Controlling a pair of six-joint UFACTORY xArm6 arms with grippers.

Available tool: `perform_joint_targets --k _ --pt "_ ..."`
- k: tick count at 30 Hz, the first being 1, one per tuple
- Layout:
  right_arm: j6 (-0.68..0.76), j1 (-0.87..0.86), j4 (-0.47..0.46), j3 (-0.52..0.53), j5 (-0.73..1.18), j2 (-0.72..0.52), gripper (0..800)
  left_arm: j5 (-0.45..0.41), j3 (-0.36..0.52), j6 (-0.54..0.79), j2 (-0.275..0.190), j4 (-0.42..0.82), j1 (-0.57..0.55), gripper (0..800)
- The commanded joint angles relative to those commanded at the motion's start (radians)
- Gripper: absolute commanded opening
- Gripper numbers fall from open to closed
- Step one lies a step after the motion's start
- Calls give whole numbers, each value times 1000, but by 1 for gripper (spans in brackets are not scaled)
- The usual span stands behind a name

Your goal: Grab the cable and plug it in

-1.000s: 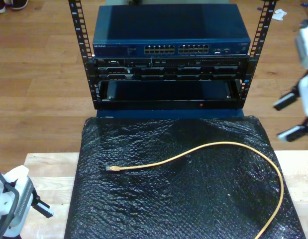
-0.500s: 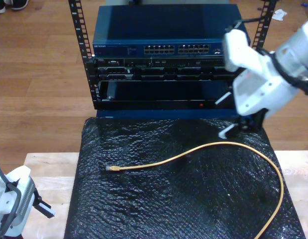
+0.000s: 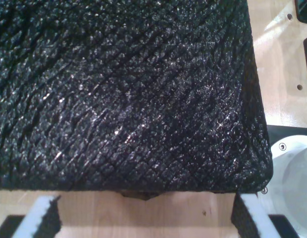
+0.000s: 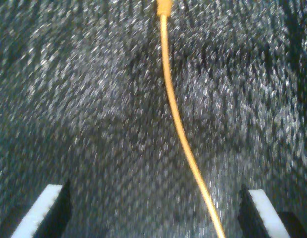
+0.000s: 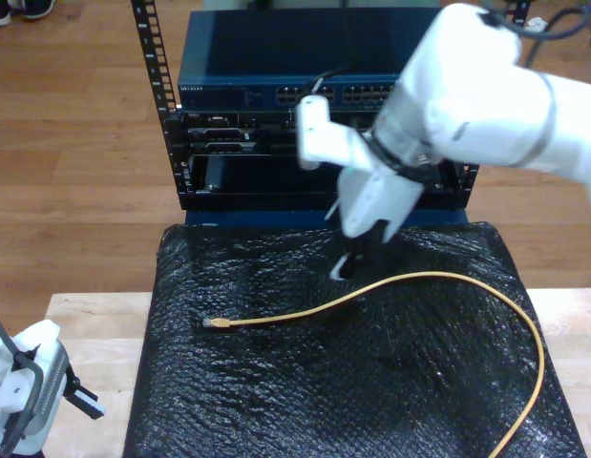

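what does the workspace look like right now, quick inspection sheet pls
surface: black textured mat over a pale wooden table.
job's things: cable lies loose on the mat, plug unplugged.
clutter: nothing seen.
grippers: my second gripper open, straddling the cable above the mat; my first gripper open, at the mat's edge.
cables: black cable on the arm.
surroundings: equipment rack with a blue switch, wooden floor.

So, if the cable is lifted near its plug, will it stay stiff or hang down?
The cable is thin and lies in a loose curve, so it will probably droop and trail. It looks light. Its plug may swing, and the mat may drag it.
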Motion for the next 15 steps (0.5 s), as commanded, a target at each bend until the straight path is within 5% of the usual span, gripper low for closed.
perform_joint_targets --k 15 --pt "333 218 -272 -155 -68 252 791 0 0 -2 3 -2 0 800"
